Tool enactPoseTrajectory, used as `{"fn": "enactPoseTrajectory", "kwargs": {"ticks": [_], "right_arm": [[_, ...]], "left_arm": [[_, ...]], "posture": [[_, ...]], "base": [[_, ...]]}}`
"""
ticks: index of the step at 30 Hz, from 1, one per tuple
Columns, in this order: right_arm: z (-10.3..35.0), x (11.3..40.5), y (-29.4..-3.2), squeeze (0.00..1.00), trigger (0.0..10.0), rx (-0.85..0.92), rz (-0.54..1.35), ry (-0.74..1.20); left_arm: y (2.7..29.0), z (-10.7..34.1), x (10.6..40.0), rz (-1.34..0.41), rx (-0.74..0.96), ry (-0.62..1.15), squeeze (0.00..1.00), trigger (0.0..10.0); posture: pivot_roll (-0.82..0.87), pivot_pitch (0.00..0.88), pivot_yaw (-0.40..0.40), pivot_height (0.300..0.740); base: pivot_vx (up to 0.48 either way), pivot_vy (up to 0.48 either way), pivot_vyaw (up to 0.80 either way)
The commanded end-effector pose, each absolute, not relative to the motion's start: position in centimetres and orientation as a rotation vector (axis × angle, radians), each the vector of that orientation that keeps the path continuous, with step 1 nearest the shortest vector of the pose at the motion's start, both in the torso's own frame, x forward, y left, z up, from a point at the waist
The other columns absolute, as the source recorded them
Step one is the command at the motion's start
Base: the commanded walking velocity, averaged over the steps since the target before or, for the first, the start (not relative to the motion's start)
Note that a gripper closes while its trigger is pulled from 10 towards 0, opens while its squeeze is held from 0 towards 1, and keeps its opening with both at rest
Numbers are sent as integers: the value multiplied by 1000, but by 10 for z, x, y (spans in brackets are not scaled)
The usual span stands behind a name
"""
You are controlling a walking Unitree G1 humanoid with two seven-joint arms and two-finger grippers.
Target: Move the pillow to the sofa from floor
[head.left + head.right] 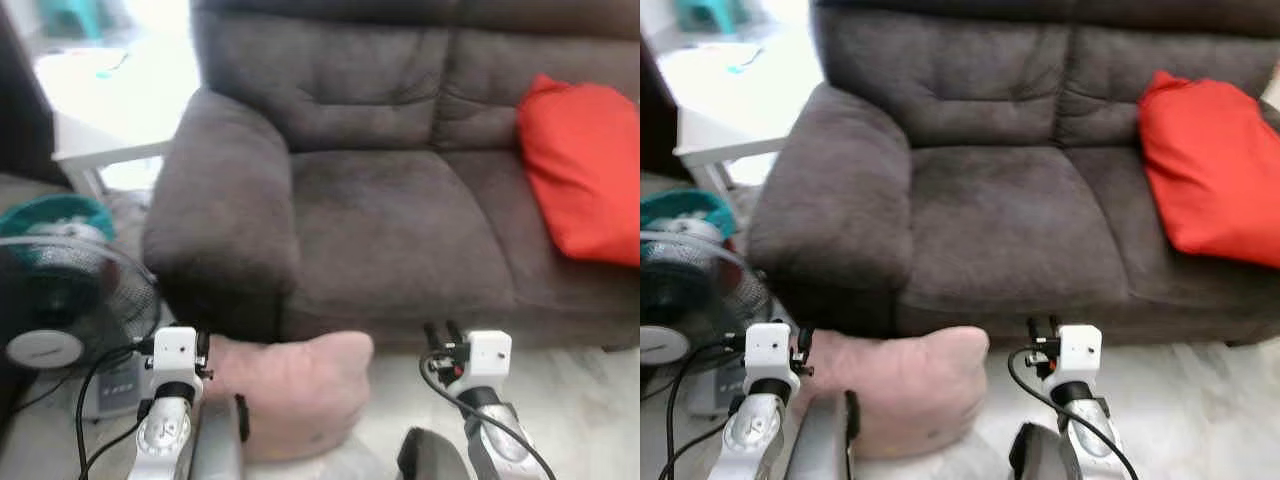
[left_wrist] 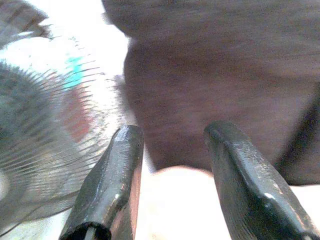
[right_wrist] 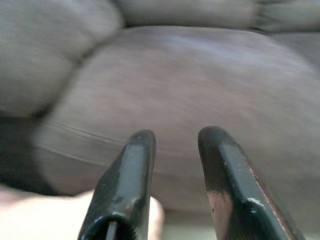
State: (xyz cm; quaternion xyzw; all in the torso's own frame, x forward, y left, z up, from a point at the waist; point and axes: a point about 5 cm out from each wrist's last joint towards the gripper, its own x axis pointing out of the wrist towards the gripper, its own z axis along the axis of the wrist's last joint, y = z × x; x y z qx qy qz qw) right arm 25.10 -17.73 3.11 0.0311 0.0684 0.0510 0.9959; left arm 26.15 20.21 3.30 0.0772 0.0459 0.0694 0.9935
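A pale pink pillow [image 1: 290, 395] lies low in front of the dark grey sofa [image 1: 400, 230], against its front edge below the left armrest. It sits between my two arms. My left gripper [image 2: 175, 132] is open at the pillow's left side, and the pillow [image 2: 175, 200] shows just beyond and under its fingers. My right gripper [image 3: 178, 134] is open to the right of the pillow and faces the sofa seat; a pillow corner [image 3: 45, 215] shows at the edge of its view. Neither gripper holds anything.
A red cushion [image 1: 585, 165] rests on the sofa's right seat. A standing fan [image 1: 60, 300] with a white hub is close to my left arm. A white table [image 1: 100, 150] stands behind the fan. Pale floor [image 1: 580, 400] lies to the right.
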Motion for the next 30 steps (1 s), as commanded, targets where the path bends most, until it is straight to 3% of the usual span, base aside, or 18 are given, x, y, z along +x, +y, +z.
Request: {"fn": "enactPoseTrajectory", "kwargs": {"ticks": [1,4,27,30], "right_arm": [[31,250,-180,0,10000,60,96,136],[31,250,-180,0,10000,61,95,137],[29,251,-176,0,10000,53,114,140],[29,251,-176,0,10000,53,116,141]], "left_arm": [[202,30,262,129,148,117,0,10000],[201,30,263,123,146,122,0,10000],[189,26,266,20,115,138,0,10000],[188,26,266,13,116,140,0,10000]], "posture": [[103,42,-96,522],[102,43,-95,522],[105,47,-92,522],[104,47,-91,522]], "base": [[0,0,800],[0,0,688],[0,0,-28],[0,0,800]]}}
